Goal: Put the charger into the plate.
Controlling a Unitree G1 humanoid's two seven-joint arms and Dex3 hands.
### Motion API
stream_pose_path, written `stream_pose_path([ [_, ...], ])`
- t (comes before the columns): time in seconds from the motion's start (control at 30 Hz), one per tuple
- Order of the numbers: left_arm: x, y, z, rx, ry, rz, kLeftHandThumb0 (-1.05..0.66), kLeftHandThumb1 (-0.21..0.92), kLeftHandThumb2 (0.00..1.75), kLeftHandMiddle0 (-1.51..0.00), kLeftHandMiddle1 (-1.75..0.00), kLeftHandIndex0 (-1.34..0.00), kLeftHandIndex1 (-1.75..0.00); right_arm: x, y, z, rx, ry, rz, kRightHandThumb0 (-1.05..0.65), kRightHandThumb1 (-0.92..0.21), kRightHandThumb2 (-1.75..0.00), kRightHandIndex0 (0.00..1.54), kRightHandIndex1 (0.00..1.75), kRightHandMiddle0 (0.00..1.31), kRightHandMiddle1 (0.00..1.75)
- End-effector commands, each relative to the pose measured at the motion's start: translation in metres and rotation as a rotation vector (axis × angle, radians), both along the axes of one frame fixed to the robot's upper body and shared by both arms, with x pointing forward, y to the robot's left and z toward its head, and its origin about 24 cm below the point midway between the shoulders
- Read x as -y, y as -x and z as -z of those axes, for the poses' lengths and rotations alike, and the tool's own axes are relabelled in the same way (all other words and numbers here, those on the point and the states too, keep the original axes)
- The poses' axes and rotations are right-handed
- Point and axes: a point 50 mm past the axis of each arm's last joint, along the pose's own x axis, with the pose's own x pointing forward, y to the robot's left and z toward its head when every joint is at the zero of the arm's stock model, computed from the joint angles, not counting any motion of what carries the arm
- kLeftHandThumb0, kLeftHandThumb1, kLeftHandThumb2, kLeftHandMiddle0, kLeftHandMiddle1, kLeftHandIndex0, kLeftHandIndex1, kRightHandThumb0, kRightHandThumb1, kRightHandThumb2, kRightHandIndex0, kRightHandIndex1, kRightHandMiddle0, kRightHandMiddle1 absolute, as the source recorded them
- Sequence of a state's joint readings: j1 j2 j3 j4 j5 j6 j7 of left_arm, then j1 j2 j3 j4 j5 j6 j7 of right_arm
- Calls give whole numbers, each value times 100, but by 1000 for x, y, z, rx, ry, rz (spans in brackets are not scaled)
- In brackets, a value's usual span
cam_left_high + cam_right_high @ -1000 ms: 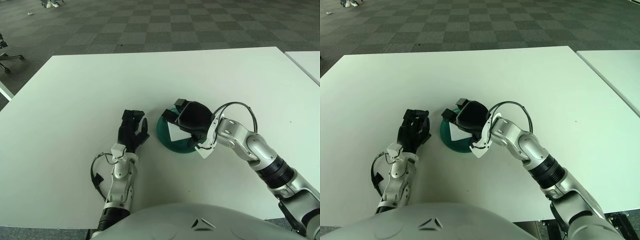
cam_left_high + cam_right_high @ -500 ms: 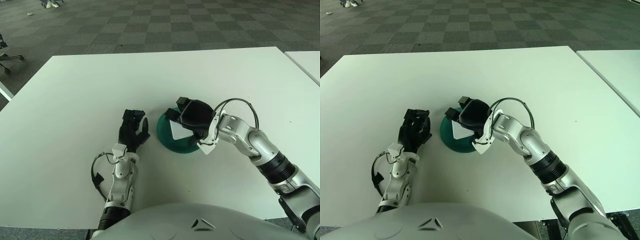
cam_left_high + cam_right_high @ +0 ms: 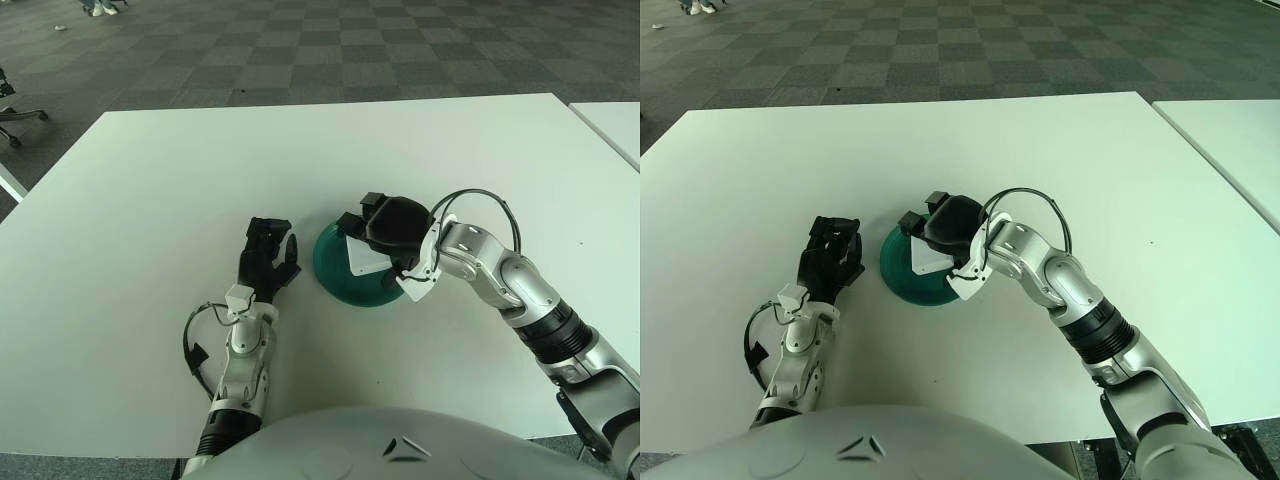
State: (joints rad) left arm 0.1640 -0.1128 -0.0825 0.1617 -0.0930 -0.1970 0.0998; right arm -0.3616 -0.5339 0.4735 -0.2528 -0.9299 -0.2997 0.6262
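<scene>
Right hand (image 3: 392, 225) sits over the far right part of the green plate (image 3: 335, 275), fingers curled around the white charger (image 3: 366, 258); charger is inside the plate's outline, contact with the dish can't be told. The left eye view exposes more of the charger's white face (image 3: 928, 257) and a wider bare stretch of plate; in the right eye view the hand covers more. Left hand (image 3: 266, 262) shows just left of the plate on the white table (image 3: 150, 200), fingers loosely spread, holding nothing.
</scene>
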Motion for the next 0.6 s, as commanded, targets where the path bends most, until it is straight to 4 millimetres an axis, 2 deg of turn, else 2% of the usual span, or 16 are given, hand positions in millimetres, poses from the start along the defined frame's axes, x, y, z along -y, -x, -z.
stream_pose_path([
  [0.0,8,7,15,-97,40,-10,-38,72,77,-32,-56,-35,-171,6,1,-15,33,-21,6,-102,-92,-92,3,6,0,13],
  [0.2,7,7,15,-96,40,-10,-38,72,77,-31,-56,-35,-171,5,2,-12,42,-79,10,-105,-92,-89,0,1,0,1],
  [0.33,7,7,15,-96,40,-11,-38,72,77,-31,-56,-35,-171,5,1,-6,49,-95,28,-105,-92,-87,0,0,0,0],
  [0.57,6,8,15,-95,39,-11,-38,72,77,-31,-56,-35,-171,7,2,-8,86,-83,52,-105,-92,-81,0,0,0,0],
])
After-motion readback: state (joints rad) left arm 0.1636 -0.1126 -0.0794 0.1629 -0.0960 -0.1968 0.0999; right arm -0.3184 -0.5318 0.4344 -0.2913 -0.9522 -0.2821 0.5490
